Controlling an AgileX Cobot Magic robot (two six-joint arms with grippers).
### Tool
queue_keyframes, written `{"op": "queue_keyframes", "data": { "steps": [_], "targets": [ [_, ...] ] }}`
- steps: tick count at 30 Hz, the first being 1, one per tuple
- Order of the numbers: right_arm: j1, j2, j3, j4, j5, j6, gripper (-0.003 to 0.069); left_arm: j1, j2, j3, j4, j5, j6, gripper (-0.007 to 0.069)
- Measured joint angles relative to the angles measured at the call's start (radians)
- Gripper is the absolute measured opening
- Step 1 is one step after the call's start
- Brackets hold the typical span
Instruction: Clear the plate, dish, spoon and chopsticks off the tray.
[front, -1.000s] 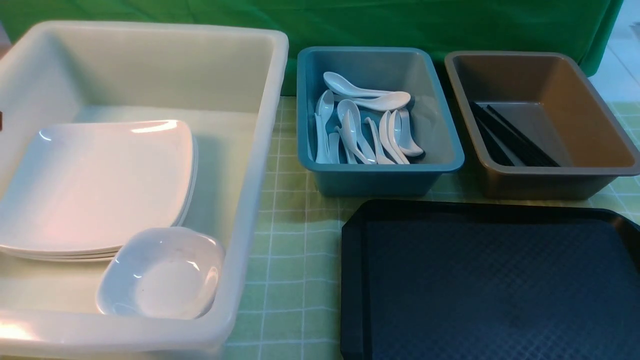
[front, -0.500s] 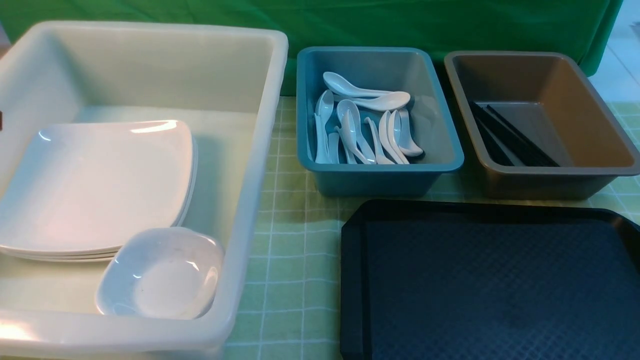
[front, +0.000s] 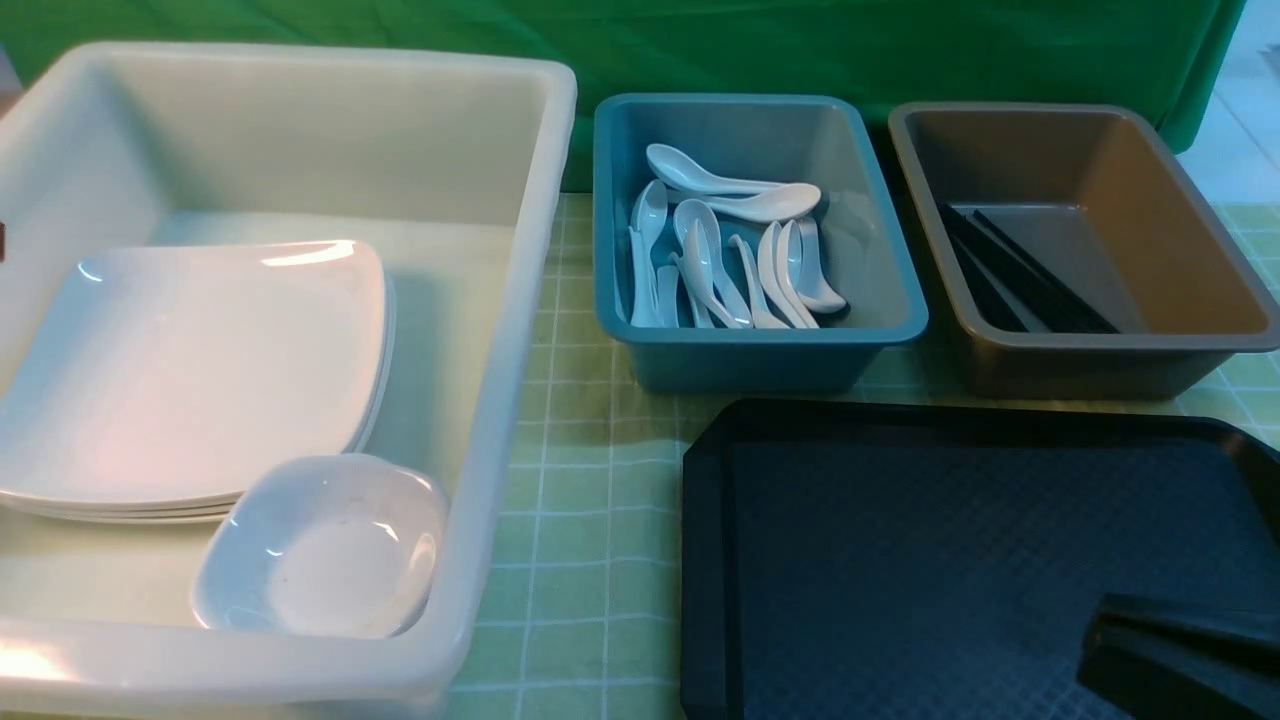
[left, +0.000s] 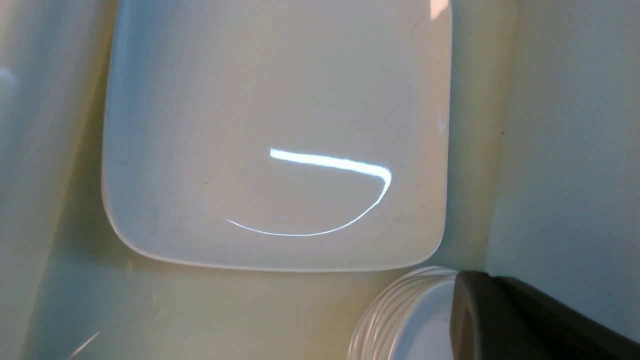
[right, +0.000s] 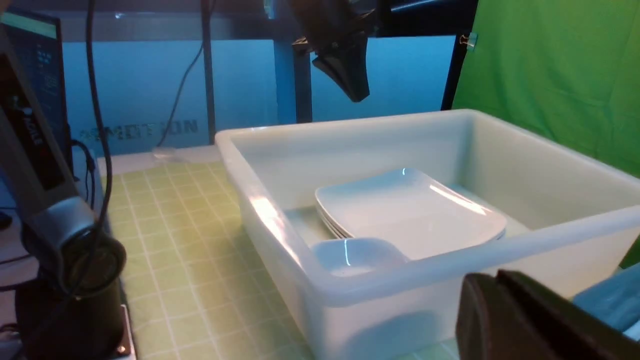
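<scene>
The black tray (front: 1000, 540) lies bare at the front right. The white plate (front: 200, 360) tops a stack in the big white tub (front: 520, 300), with a small deep dish (front: 320, 545) in front of it. Several white spoons (front: 720, 260) lie in the blue bin, and the black chopsticks (front: 1020, 275) lie in the brown bin. My right gripper (front: 1095, 635) is shut and empty over the tray's front right corner. My left gripper (right: 357, 95) hangs shut and empty above the tub, over the plate (left: 275, 125) and stacked dishes (left: 405, 320).
The blue bin (front: 900, 320) and brown bin (front: 1180, 260) stand side by side behind the tray. The white tub fills the left half of the green checked table (front: 580, 520). A green curtain hangs behind, and a dark arm base (right: 70, 260) stands in front of the tub.
My right gripper has come into the front view at the bottom right, over the tray. Nothing else has moved.
</scene>
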Motion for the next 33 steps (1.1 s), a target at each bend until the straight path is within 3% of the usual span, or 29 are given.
{"op": "queue_keyframes", "data": {
  "steps": [5,8,15,33],
  "targets": [
    [0.062,0.000,0.000,0.037,0.017,-0.161,0.0002,0.000,0.000,0.000,0.000,0.005,0.000,-0.0004],
    [0.109,0.000,0.000,0.046,0.030,-0.190,0.0002,0.000,0.000,0.000,0.000,0.005,0.000,-0.0004],
    [0.165,0.000,0.000,0.053,0.050,-0.192,0.0007,0.000,0.000,0.000,0.000,0.008,0.000,-0.0004],
    [0.167,0.000,0.008,0.061,0.051,-0.192,0.0057,0.000,0.000,0.000,-0.003,0.029,-0.051,-0.0004]
  ]
}}
